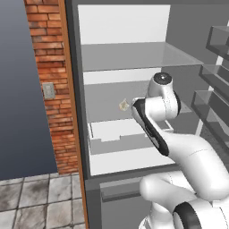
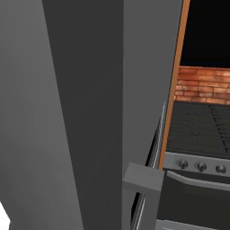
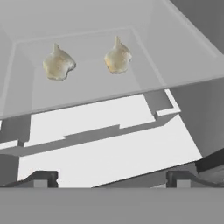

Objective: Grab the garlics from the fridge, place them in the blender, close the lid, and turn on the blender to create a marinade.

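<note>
- Two garlics sit side by side on a grey fridge shelf [image 3: 144, 74] in the upper part of the hand view: the left garlic [image 3: 58, 64] upper left, the right garlic [image 3: 118, 58] near top centre, apart from each other, tips up.
- The tool [image 3: 109, 178] hangs low at the bottom of that view, jaws spread wide and holding nothing — both tips sit below the shelf's front edge.
- To do this well, I'd say pick one bulb, raise the tool to shelf level, straddle that bulb squarely, and close on its body rather than the pointed tip.
- In the left base view one garlic [image 1: 124, 105] peeks out mid-frame beside the white arm; the other is behind the arm.
- The fridge [image 1: 134, 58] stands open; its grey wall [image 2: 81, 112] blocks most of the right base view.
- How deep the bulbs sit is hard to judge — the blender and lid aren't to be made out.
</note>
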Tool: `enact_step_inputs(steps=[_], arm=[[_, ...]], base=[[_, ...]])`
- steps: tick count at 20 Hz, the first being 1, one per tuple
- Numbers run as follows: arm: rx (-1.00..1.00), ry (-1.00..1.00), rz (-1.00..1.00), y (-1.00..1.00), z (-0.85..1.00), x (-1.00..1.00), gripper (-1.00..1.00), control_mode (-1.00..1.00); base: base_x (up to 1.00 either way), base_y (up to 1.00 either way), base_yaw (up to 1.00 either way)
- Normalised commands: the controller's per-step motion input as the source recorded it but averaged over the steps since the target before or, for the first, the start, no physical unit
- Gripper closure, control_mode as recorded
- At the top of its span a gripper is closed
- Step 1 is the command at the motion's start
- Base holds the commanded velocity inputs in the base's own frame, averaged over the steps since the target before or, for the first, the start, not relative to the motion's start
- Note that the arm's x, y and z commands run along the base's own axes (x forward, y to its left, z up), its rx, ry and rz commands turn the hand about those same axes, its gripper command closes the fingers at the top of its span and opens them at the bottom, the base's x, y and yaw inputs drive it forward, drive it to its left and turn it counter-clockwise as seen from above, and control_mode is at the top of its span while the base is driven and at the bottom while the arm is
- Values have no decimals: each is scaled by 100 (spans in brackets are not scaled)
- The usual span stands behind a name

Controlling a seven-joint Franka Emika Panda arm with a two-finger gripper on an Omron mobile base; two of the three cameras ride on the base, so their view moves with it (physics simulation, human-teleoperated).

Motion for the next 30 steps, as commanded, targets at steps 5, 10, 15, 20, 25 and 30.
enact_step_inputs(steps=[5,10,15,20,25,30], arm=[[-1,0,-7,-5,-23,65,-100,-100],[0,0,-4,-25,-10,46,-100,-100],[0,0,-2,-29,-3,32,-100,-100],[0,0,0,-9,-5,34,-100,-100],[0,0,0,-6,-17,30,-100,-100],[0,0,0,-7,-25,35,-100,-100]], base=[[0,0,0],[0,0,0],[0,0,0],[0,0,0],[0,0,0],[0,0,0]])
